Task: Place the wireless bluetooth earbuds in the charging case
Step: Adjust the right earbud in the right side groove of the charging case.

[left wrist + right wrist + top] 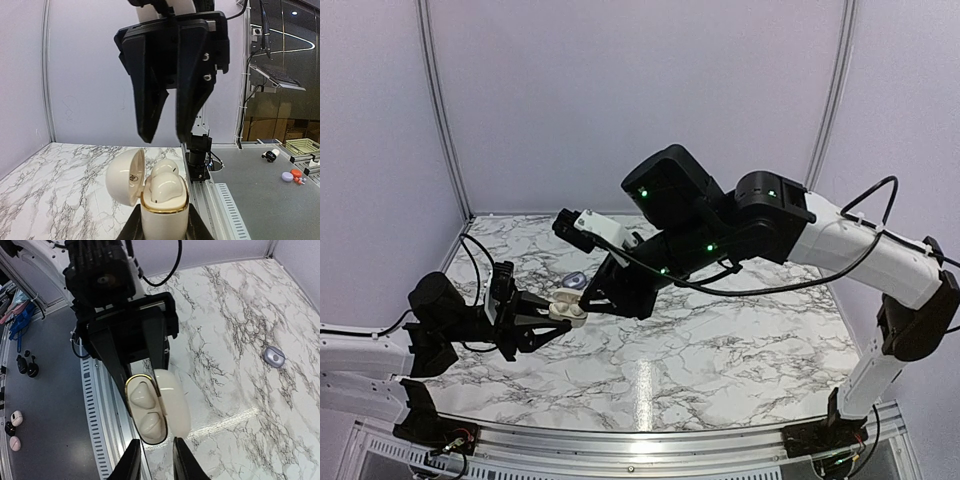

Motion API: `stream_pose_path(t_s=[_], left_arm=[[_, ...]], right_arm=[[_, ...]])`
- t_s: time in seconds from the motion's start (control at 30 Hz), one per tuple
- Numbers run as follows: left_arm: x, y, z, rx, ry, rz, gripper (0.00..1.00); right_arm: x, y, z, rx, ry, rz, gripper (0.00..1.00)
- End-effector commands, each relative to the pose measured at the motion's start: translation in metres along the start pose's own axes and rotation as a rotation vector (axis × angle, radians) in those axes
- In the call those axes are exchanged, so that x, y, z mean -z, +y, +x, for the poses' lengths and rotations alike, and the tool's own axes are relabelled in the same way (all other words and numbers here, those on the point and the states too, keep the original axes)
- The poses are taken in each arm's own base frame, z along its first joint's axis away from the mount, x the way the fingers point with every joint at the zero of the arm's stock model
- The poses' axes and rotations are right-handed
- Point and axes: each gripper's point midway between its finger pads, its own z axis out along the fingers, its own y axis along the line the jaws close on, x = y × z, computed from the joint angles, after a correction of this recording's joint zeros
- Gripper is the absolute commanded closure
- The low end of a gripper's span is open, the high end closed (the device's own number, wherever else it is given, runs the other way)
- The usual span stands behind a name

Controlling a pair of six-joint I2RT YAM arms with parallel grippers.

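Charging case (164, 212), cream with gold rim, lid swung open, gripped upright in closed left hand (560, 314) above marble surface (720, 350). Both earbuds (162, 186) seated inside. Right hand (165, 137) just above, slightly parted, holding nothing.

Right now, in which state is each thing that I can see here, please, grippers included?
charging case: lid open, held by the left gripper.
earbuds: both seated in the case's wells.
left gripper: shut on the charging case.
right gripper: open, empty, just above the case.
lavender oval object: lying on the table, untouched.
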Motion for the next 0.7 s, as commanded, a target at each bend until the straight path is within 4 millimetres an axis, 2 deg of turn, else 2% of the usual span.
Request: stream_pose_path(t_s=[0.0,0.43,0.67], left_arm=[[-0.003,-0.003,-0.027,-0.059,-0.069,0.016,1.0],[-0.004,-0.005,-0.026,-0.057,-0.063,0.032,1.0],[-0.002,-0.006,-0.027,-0.059,-0.068,0.028,1.0]], right_arm=[[0.009,0.026,-0.014,0.06,-0.045,-0.067,0.76],[-0.007,0.012,-0.011,0.052,-0.001,0.019,0.76],[-0.019,0.0,0.004,0.023,0.048,0.071,0.8]])
